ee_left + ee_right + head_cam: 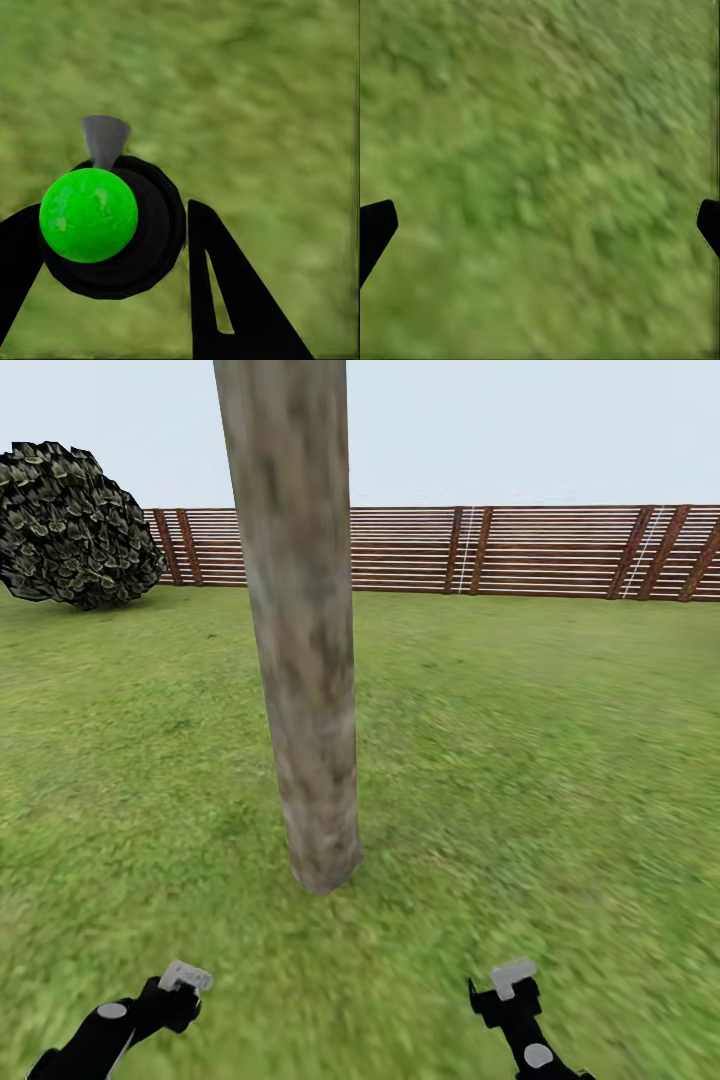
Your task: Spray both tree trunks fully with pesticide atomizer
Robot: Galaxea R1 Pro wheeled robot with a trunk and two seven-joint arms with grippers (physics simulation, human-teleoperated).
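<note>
The tree trunk [300, 630] runs past the head view's top edge, its crown cut off. It rises from the grass floor [520, 760], ahead of and between both arms. The left end effector [112, 247] pinches the pesticide atomizer [90, 215], green ball and grey nozzle showing. The right end effector [540, 225] is spread wide over grass. A dark bush [75, 525] and slatted fence [520, 550] stand behind.

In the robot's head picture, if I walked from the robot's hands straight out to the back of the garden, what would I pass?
Grass → tree trunk → more grass → wooden fence at the very back.
</note>
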